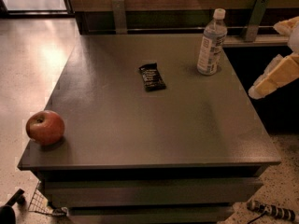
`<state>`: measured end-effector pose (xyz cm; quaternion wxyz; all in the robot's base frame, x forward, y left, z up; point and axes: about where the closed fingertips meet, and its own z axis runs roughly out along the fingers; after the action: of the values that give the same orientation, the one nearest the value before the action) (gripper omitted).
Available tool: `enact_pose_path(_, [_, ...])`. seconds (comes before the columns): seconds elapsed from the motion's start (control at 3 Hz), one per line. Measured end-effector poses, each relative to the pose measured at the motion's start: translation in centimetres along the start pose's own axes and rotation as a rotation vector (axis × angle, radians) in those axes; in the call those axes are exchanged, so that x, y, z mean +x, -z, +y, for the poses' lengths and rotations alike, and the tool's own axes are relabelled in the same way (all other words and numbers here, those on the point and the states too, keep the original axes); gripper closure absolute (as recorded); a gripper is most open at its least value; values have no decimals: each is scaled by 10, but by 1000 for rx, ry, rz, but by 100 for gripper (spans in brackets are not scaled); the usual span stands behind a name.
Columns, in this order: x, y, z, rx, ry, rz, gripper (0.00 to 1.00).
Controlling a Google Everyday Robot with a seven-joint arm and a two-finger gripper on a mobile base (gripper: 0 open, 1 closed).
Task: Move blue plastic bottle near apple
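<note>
The blue plastic bottle (211, 43), clear with a white cap and a printed label, stands upright at the far right of the grey table (154, 125). The red apple (45, 127) rests at the table's front left corner, far from the bottle. My gripper (265, 59) hangs off the table's right edge, right of the bottle and apart from it. Its cream fingers (275, 76) are spread and hold nothing. Part of it is cut off by the frame edge.
A small black snack wrapper (152, 76) lies on the table between bottle and apple, nearer the bottle. A ledge with metal posts (119, 15) runs behind the table. Tools lie on the floor at the front left (42, 204) and front right (273, 211).
</note>
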<state>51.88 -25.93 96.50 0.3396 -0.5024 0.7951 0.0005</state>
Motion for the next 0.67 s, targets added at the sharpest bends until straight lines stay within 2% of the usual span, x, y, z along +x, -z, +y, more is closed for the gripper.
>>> enact_pose_path(0.67, [-17, -35, -71, 160, -153, -433, 0])
